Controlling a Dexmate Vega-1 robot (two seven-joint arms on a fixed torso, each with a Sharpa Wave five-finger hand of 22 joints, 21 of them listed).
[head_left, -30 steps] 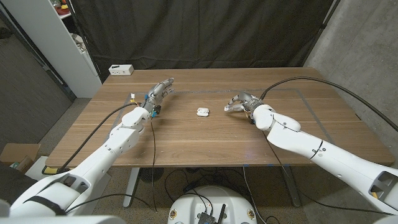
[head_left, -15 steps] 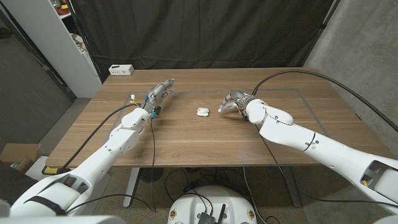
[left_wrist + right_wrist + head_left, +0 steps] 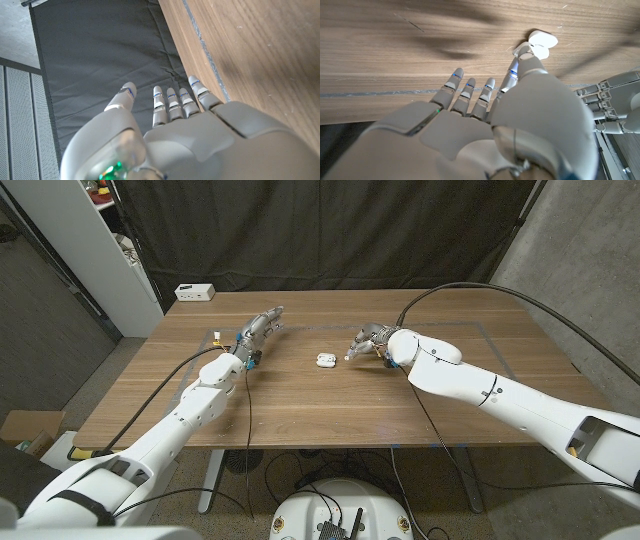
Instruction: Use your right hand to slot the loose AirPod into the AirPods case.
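White AirPods case (image 3: 325, 360) sits beside right hand (image 3: 368, 342).

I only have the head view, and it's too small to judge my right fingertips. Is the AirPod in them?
Observer: In the right wrist view, a small white piece, likely the AirPod, sits at the right hand's thumb tip.
Operator: How near is the case?
Observer: The case lies just beyond the AirPod, almost touching it. The AirPod is not yet slotted.
Operator: And the left hand?
Observer: In the left wrist view, the left hand holds nothing, its fingers straight.
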